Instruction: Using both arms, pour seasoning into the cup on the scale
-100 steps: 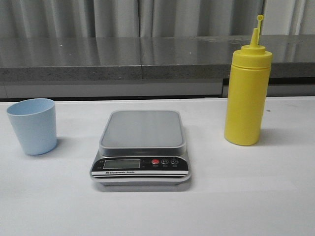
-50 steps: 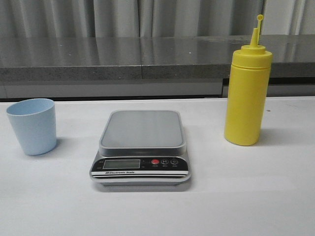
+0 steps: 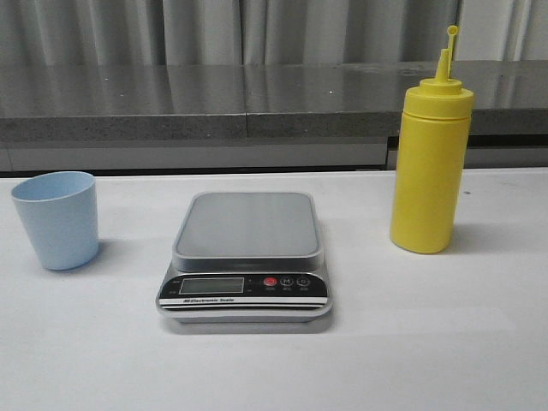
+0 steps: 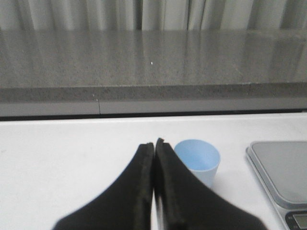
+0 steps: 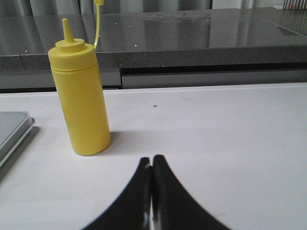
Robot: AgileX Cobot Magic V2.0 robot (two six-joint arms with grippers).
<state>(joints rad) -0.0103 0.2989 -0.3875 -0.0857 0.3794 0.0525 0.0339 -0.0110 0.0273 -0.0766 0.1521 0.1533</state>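
Observation:
The yellow seasoning bottle (image 3: pixel 430 167) stands upright at the right of the white table, its cap hanging open beside the nozzle. The pale blue cup (image 3: pixel 56 219) stands empty at the left. The scale (image 3: pixel 247 257) lies between them with nothing on its grey platform. Neither arm shows in the front view. In the left wrist view my left gripper (image 4: pixel 154 143) is shut and empty, high above the table. In the right wrist view my right gripper (image 5: pixel 151 159) is shut and empty, apart from the bottle (image 5: pixel 80 106).
A dark grey stone ledge (image 3: pixel 257 98) runs along the back of the table, with curtains behind it. The scale's edge shows in the left wrist view (image 4: pixel 280 172) and in the right wrist view (image 5: pixel 12 132).

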